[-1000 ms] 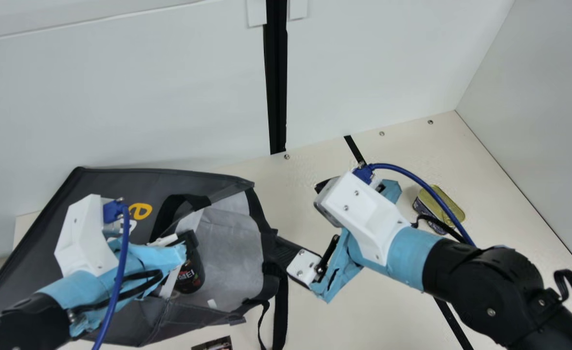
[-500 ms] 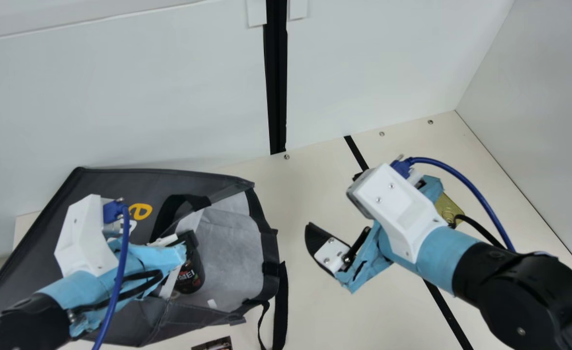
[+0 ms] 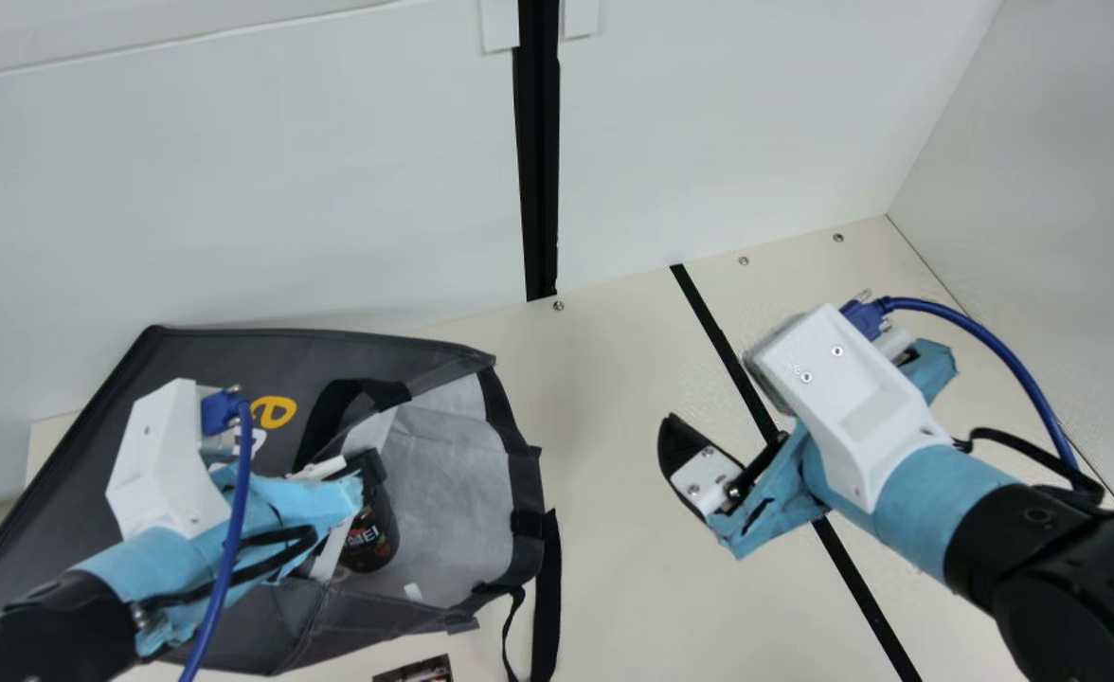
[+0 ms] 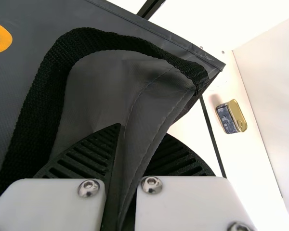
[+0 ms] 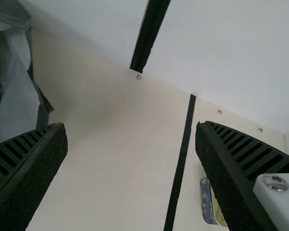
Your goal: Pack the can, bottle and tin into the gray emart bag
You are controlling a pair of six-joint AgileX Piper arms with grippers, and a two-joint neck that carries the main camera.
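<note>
While the left gripper (image 3: 344, 488) is pinching the gray bag (image 3: 206, 369), the right gripper (image 3: 716, 381) is hovering, jaws spread, above the table (image 3: 604, 568).

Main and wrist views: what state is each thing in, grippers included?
Gray emart bag: mouth open, side gripped.
Dark container: inside the bag.
Tin: lid on, outside the bag on the table.
Left gripper: closed on the bag's fabric.
Right gripper: open, nothing between its fingers.
</note>
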